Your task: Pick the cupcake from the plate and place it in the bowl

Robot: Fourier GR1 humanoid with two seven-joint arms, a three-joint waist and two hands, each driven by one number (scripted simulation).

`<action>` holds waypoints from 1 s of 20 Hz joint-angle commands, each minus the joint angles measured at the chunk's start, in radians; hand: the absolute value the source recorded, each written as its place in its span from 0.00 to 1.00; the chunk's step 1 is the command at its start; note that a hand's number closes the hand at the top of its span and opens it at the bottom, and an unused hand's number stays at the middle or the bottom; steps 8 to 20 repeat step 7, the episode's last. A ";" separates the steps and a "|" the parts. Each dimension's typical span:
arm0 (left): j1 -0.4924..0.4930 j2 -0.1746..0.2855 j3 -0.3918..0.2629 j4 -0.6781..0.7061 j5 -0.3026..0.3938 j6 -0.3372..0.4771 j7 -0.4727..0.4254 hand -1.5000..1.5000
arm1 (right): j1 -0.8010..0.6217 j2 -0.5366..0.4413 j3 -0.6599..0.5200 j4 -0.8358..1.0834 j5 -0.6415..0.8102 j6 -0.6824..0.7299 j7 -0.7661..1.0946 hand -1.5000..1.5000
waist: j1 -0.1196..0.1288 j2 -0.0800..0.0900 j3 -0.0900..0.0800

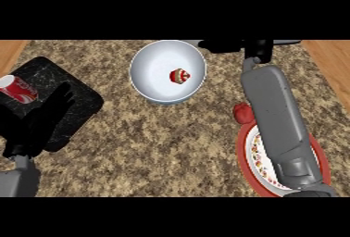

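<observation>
Small red-and-white cupcake (180, 75) sits in white round bowl (150, 69); likely light, soft-topped, best taken by its sides. My right hand (229, 45) off the rim, spread or closed I cannot tell

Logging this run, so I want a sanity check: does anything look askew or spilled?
Nothing is spilled. Only the cupcake in the bowl looks odd: it seems tipped on its side rather than upright.

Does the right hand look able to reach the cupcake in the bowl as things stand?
Probably yes. The right hand hovers at the right rim of the bowl, and the cupcake lies uncovered inside, with nothing between them.
</observation>
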 commanded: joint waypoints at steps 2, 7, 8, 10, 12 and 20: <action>0.006 -0.011 -0.006 0.000 -0.011 0.015 0.003 0.50 | 0.126 0.025 0.110 -0.274 -0.152 0.086 0.035 0.00 | -0.010 -0.010 0.001; 0.030 -0.004 0.008 -0.013 -0.001 0.008 -0.005 0.50 | 0.380 0.025 0.263 -0.563 -0.195 0.125 0.065 1.00 | -0.021 -0.009 0.000; 0.030 -0.004 0.008 -0.013 -0.001 0.008 -0.005 0.50 | 0.380 0.025 0.263 -0.563 -0.195 0.125 0.065 1.00 | -0.021 -0.009 0.000; 0.030 -0.004 0.008 -0.013 -0.001 0.008 -0.005 0.50 | 0.380 0.025 0.263 -0.563 -0.195 0.125 0.065 1.00 | -0.021 -0.009 0.000; 0.030 -0.004 0.008 -0.013 -0.001 0.008 -0.005 0.50 | 0.380 0.025 0.263 -0.563 -0.195 0.125 0.065 1.00 | -0.021 -0.009 0.000; 0.030 -0.004 0.008 -0.013 -0.001 0.008 -0.005 0.50 | 0.380 0.025 0.263 -0.563 -0.195 0.125 0.065 1.00 | -0.021 -0.009 0.000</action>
